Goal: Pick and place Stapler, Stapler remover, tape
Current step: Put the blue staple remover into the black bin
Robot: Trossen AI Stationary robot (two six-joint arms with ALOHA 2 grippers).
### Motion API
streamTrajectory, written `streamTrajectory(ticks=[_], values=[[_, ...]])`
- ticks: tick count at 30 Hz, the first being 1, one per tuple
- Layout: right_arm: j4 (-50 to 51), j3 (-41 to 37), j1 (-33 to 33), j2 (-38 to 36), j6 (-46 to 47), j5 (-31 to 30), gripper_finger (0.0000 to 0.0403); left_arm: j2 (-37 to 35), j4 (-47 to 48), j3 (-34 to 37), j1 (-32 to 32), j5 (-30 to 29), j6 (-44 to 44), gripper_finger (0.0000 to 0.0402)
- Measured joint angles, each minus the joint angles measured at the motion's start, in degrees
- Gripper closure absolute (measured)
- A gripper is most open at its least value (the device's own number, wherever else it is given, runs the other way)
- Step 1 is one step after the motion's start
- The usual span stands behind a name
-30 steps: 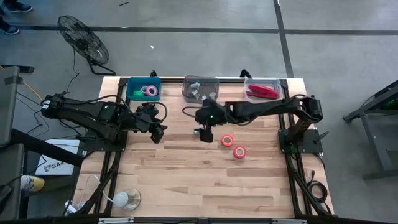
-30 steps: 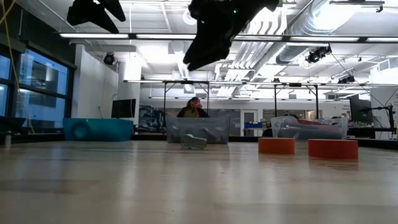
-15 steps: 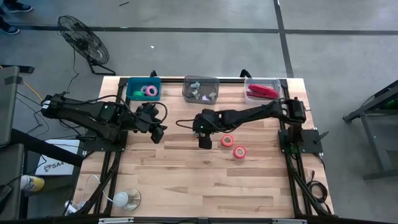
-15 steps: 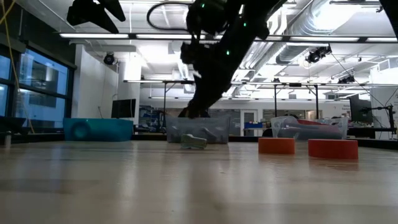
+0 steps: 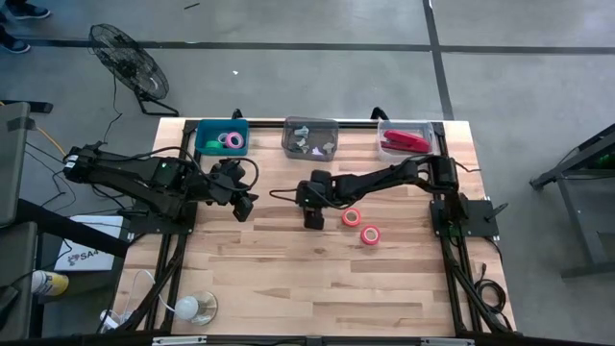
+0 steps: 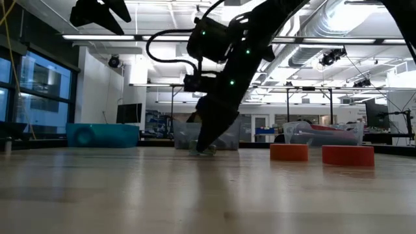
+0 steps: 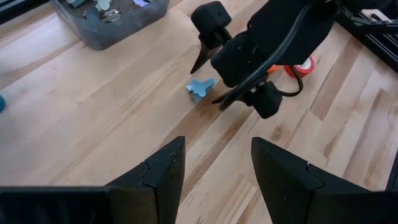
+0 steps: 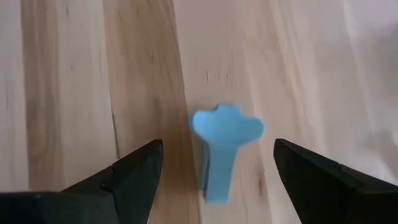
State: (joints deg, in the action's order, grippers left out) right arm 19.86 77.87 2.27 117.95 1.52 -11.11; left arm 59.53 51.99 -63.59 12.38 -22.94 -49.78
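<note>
Hovering over the blue staple remover point(image 8: 221, 149), the right gripper point(image 8: 217, 177) is held wide open, empty; left gripper point(image 7: 214, 168) parked at 9 o'clock, half open, empty.

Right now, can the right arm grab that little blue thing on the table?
Probably yes. The right gripper hangs just above the blue staple remover, fingers open on either side, with nothing in between.
</note>
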Motion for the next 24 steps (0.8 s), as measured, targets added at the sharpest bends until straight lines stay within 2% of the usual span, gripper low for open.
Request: streamTrajectory(ticks=[6,14,24], values=[[-2.0,0.0,0.0,0.0,1.6,0.2,0.0126,0.0,0.0,0.0,0.0,0.0,0.0,0.022],[-1.9,0.0,0.0,1.5,3.6,4.2,0.0206,0.0,0.0,0.0,0.0,0.0,0.0,0.022],[-1.9,0.1,0.0,1.9,4.6,5.4,0.0303,0.0,0.0,0.0,0.0,0.0,0.0,0.022]])
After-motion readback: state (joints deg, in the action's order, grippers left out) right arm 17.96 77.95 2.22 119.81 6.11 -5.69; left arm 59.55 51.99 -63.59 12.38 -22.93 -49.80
